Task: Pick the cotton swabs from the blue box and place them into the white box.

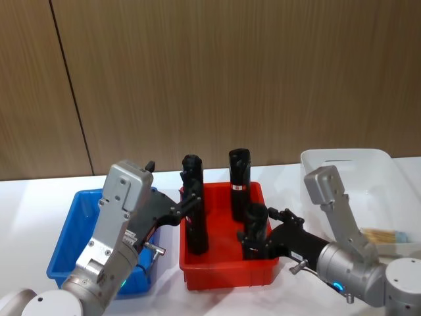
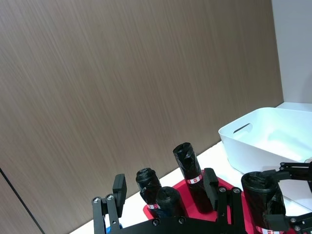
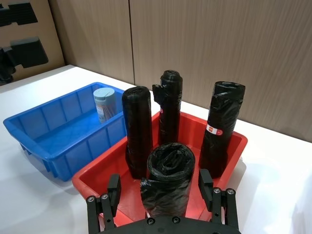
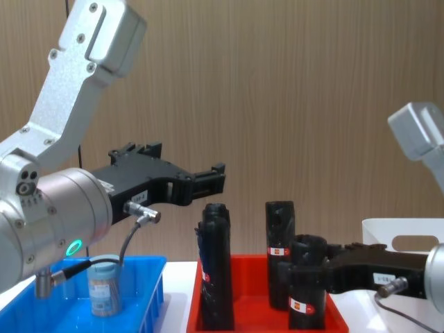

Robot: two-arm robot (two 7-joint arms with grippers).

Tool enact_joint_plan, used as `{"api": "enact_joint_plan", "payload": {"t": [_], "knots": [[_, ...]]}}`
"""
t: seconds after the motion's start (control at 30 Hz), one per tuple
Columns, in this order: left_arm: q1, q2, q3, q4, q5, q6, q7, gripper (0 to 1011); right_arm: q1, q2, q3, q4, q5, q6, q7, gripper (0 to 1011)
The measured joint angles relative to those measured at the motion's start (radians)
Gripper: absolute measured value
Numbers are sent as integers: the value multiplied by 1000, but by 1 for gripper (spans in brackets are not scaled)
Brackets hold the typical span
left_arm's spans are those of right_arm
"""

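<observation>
One tub of cotton swabs (image 3: 104,104) with a grey-blue lid stands upright in the blue box (image 3: 44,122), also seen as the tub (image 4: 104,286) in the chest view. Another tub of cotton swabs (image 1: 385,236) lies in the white box (image 1: 368,164) at the right. My left gripper (image 4: 215,177) hangs open and empty, well above the blue box (image 1: 69,227) and near the red tray's left edge. My right gripper (image 3: 159,187) is open low at the red tray's front, its fingers on either side of a black roll (image 3: 168,178) with gaps showing.
A red tray (image 1: 227,270) sits between the two boxes and holds several upright black wrapped rolls (image 1: 239,181) with red-white labels. A wooden panel wall stands behind the white table. The left arm's body covers the blue box's right part in the head view.
</observation>
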Motion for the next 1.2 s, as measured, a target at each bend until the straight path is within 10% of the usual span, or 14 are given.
{"api": "enact_joint_plan", "payload": {"t": [0.33, 0.8, 1.2], "knots": [[0, 0, 0, 0, 0, 0, 0, 1003, 36, -23, -11, 56, -13, 2, 0, 963], [0, 0, 0, 0, 0, 0, 0, 1003, 59, -38, -19, 87, -15, 0, -1, 547], [0, 0, 0, 0, 0, 0, 0, 1003, 54, -34, -20, 37, -6, -5, -3, 425]]}}
